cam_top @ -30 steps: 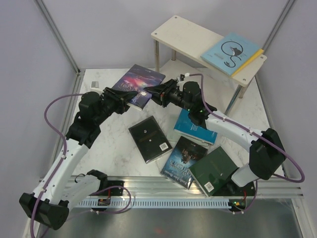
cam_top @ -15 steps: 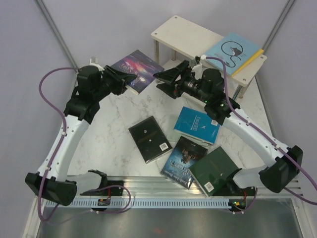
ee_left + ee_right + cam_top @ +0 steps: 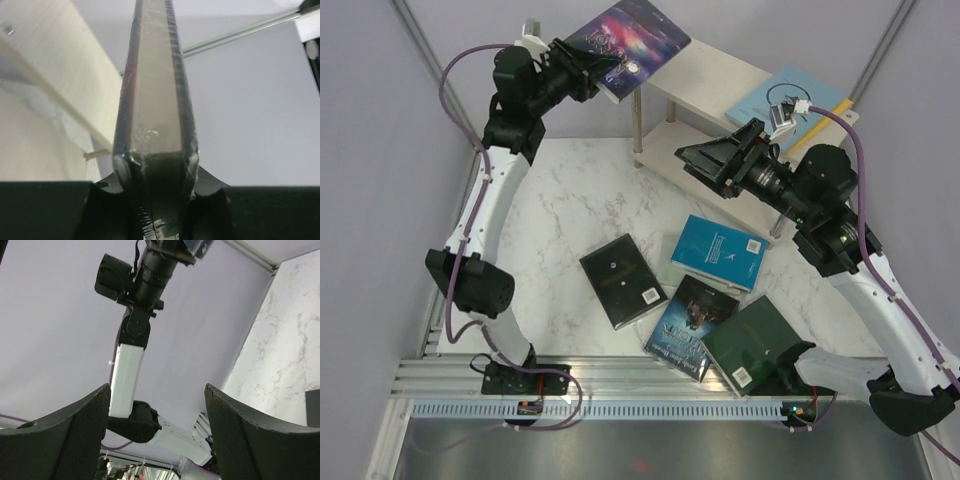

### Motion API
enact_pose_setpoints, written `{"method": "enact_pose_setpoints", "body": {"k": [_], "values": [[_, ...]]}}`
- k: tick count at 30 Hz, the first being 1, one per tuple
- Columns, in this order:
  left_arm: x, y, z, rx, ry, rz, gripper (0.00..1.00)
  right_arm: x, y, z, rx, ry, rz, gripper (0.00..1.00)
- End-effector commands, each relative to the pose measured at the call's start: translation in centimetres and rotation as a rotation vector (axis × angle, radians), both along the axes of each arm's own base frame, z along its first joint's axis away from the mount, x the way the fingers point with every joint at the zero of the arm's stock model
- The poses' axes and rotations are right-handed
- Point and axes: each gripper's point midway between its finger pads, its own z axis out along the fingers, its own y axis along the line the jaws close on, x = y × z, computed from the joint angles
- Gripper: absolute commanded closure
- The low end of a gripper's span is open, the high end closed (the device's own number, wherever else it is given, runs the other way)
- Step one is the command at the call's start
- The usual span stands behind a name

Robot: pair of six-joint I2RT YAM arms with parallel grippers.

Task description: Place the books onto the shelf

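Book with a purple galaxy cover (image 3: 638,30) is held in the air at a tilt by the left gripper (image 3: 607,75), just beside the far left end of the shelf (image 3: 705,75), its fingers pinching the book's lower edge. A pale blue book (image 3: 788,100) lies on the shelf's top board at its right end, over a yellow book (image 3: 833,114). On the bench (image 3: 560,195) lie a black book (image 3: 623,280), a cyan book (image 3: 718,252), a dark blue book (image 3: 685,322) and a dark green book (image 3: 757,345). The right gripper (image 3: 695,170) hangs near the shelf's front with its fingers spread. From the left wrist, the same book (image 3: 152,90) shows edge-on, clamped between the fingers (image 3: 122,172), with a cream shelf board (image 3: 45,60) at left. From the right wrist, the two fingers (image 3: 75,440) stand wide apart, the left arm (image 3: 127,372) seen between them and the marble bench (image 3: 295,340) at right.
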Motion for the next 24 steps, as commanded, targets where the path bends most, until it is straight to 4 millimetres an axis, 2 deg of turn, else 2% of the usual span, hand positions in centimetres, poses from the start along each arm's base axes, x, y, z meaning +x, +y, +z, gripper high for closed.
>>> {"method": "enact_pose_setpoints", "body": {"k": [1, 2, 3, 4, 5, 6, 7, 8, 11, 15, 18, 20, 21, 23, 24], "values": [[0.1, -1.9, 7.6, -0.158, -0.244, -0.130, 0.98, 0.1, -1.5, -0.3, -0.058, -0.008, -0.052, 0.20], [1.1, -2.3, 7.2, -0.173, -0.237, -0.139, 0.98, 0.2, -1.8, -0.2, -0.060, -0.009, -0.063, 0.20], [0.7, -2.8, 8.9, -0.208, -0.265, -0.166, 0.98, 0.3, -2.1, -0.3, -0.066, -0.008, -0.069, 0.20], [3.6, -3.9, 6.2, -0.213, -0.214, -0.173, 0.98, 0.2, -2.2, -0.5, -0.071, -0.003, -0.072, 0.20], [4.3, -4.4, 6.1, -0.226, -0.213, -0.180, 0.98, 0.3, -2.4, -0.5, -0.073, -0.001, -0.080, 0.20], [3.8, -4.6, 7.8, -0.257, -0.246, -0.191, 0.98, 0.3, -2.5, -0.6, -0.077, 0.002, -0.086, 0.20], [5.4, -5.7, 5.9, -0.262, -0.211, -0.195, 0.98, 0.2, -2.8, -0.6, -0.078, 0.003, -0.092, 0.20], [5.6, -5.9, 6.1, -0.276, -0.214, -0.189, 0.98, 0.3, -2.9, -0.7, -0.081, 0.002, -0.098, 0.20], [6.8, -7.6, 3.8, -0.274, -0.168, -0.187, 0.98, 0.4, -3.4, -0.8, -0.089, 0.005, -0.119, 0.20], [7.0, -9.9, 1.7, -0.257, -0.122, -0.202, 0.98, 0.5, -3.9, -1.0, -0.097, 0.015, -0.140, 0.20], [7.0, -10.4, 1.2, -0.246, -0.111, -0.193, 0.97, 0.4, -4.2, -1.0, -0.099, 0.017, -0.150, 0.20], [7.3, -10.5, 0.3, -0.229, -0.077, -0.172, 0.93, 0.3, -4.4, -1.0, -0.099, 0.017, -0.160, 0.19], [6.9, -10.2, 0.8, -0.220, -0.085, -0.162, 0.89, 0.4, -4.4, -1.1, -0.100, 0.021, -0.162, 0.20], [7.3, -10.1, -0.8, -0.199, -0.028, -0.137, 0.81, 0.2, -4.6, -1.0, -0.099, 0.020, -0.169, 0.20], [7.2, -9.7, -0.7, -0.189, -0.025, -0.126, 0.79, 0.2, -4.7, -1.1, -0.100, 0.023, -0.170, 0.20]]}}
